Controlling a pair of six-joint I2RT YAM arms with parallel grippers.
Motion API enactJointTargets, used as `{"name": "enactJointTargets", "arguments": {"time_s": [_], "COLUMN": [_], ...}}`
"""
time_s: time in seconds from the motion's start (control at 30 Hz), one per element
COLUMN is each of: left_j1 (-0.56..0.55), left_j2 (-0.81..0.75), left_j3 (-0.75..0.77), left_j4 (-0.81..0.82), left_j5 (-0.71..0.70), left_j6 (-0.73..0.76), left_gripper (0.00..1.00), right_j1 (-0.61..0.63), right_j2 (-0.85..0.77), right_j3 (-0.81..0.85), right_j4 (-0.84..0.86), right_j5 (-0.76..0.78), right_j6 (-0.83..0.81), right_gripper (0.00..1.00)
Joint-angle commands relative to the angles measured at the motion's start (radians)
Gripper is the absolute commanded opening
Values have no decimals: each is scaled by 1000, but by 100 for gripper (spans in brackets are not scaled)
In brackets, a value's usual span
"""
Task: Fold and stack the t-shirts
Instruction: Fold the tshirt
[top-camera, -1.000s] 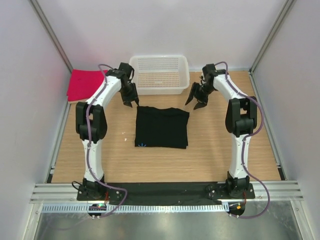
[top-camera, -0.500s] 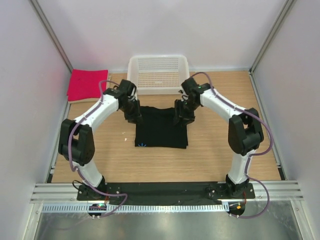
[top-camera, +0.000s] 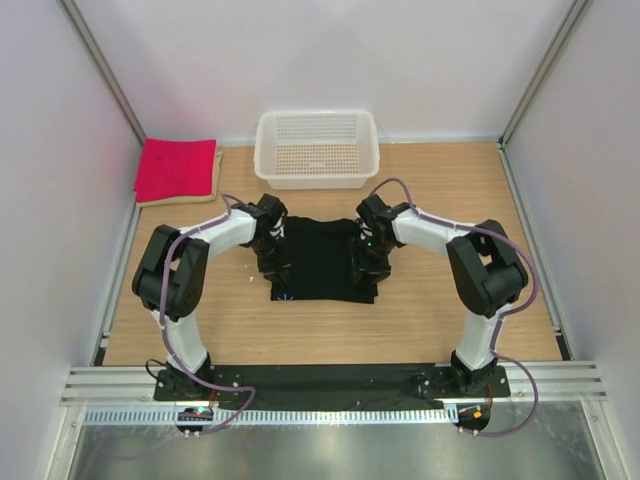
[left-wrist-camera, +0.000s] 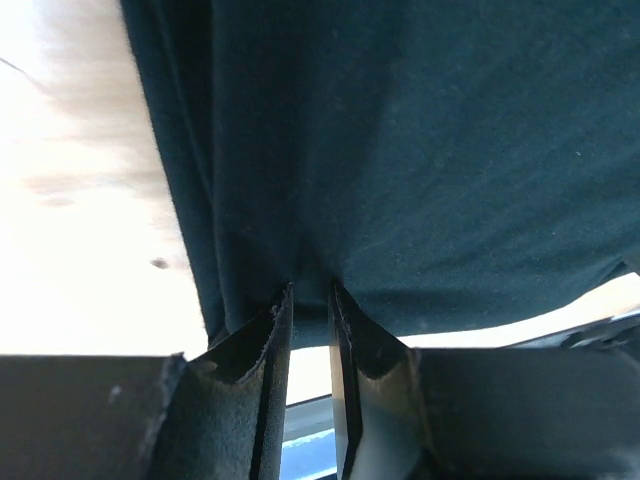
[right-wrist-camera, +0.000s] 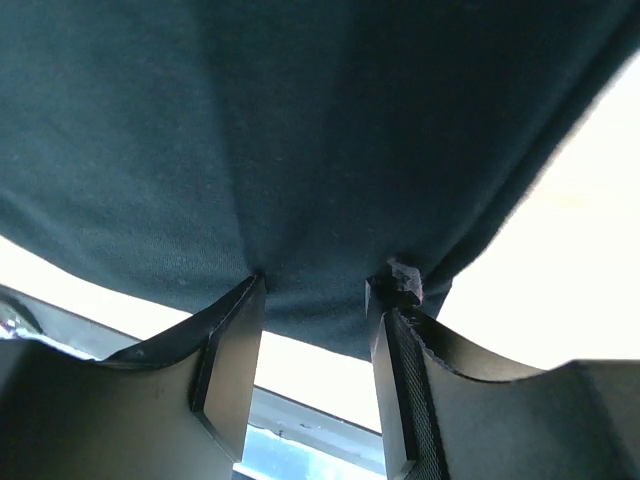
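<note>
Pressing on top of the black t-shirt (top-camera: 322, 262) near its front corners, both arms reach in toward each other just in front of the white mesh basket (top-camera: 268, 150). The left gripper (top-camera: 278, 268) is nearly shut on top of the shirt near its left edge, and its wrist view shows the jaws almost together with cloth lying under the tips. The right gripper (top-camera: 364, 268) rests part open on the shirt near its right edge. Its jaws stand wider apart, with the cloth lying beneath them, and creases fan out from both tips. Matched positions at the same level suggest the cloth is being smoothed evenly toward the front. A bright pink-red t-shirt (top-camera: 175, 168) lies folded well to the left of the basket, on top of a beige t-shirt (top-camera: 216, 172). That pile is likely where the black one is meant to go.
</note>
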Motion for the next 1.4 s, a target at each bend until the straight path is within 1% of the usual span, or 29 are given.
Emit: {"name": "enactJointTargets", "arguments": {"time_s": [0.0, 0.07, 0.13, 0.2, 0.27, 0.3, 0.37, 0.4, 0.43, 0.47, 0.5, 0.57, 0.6, 0.63, 0.73, 0.8, 0.9, 0.97, 1.03, 1.27, 1.37], "left_j1": [-64, -112, -141, -159, -158, -158, -156, -155, -150, -143, -114, -71, -23, 1, 60, 71, 77, 78, 78, 80, 81], "left_j2": [-21, -53, -83, -142, -202, -263, -317, -340, -365, -370, -370, -345, -333, -306, -269, -226, -163, -124, -86, -26, 14], "left_j3": [-83, -114, -165, -188, -180, -168, -101, -73, -46, 6, 28, 79, 90, 99, 108, 119, 131, 146, 154, 189, 211], "left_j4": [4, 4, 1, -14, -74, -92, -143, -154, -160, -163, -163, -152, -130, -108, -27, 21, 38, 44, 65, 81, 84], "left_j5": [-14, -1, 34, 78, 74, 74, 39, 23, 0, -4, -12, -3, 15, 34, 45, 52, 40, 43, 77, 57, 57], "left_j6": [-14, -31, -38, -34, -23, -6, 12, 32, 46, 67, 101, 133, 144, 171, 221, 251, 290, 288, 282, 274, 278], "left_gripper": [22, 22, 23, 23, 26, 30, 37, 46, 48, 50, 52, 54, 54, 54, 56, 56, 55, 53, 51, 50, 47], "right_j1": [27, 52, 60, 60, 57, 55, 37, -3, -29, -58, -118, -167, -182, -204, -222, -221, -221, -222, -221, -222, -221], "right_j2": [-58, -139, -199, -291, -375, -394, -417, -417, -413, -403, -374, -344, -306, -288, -212, -178, -124, -94, -86, -51, -34], "right_j3": [-173, -256, -290, -309, -280, -261, -193, -171, -151, -119, -103, -59, -42, -23, 33, 70, 99, 122, 121, 116, 116], "right_j4": [30, 38, 15, -37, -103, -125, -166, -171, -171, -157, -148, -110, -99, -88, -48, -38, -22, -25, -18, 5, 10], "right_j5": [5, -17, -30, -35, -21, -5, 29, 34, 37, 22, 10, -29, -33, -30, -27, -30, -38, -41, -47, -86, -108], "right_j6": [30, 59, 68, 73, 65, 51, 34, 24, 1, -10, -22, -68, -90, -104, -154, -179, -184, -180, -173, -161, -156], "right_gripper": [52, 52, 52, 52, 54, 54, 59, 61, 65, 66, 67, 68, 69, 70, 70, 70, 69, 68, 66, 61, 58]}}
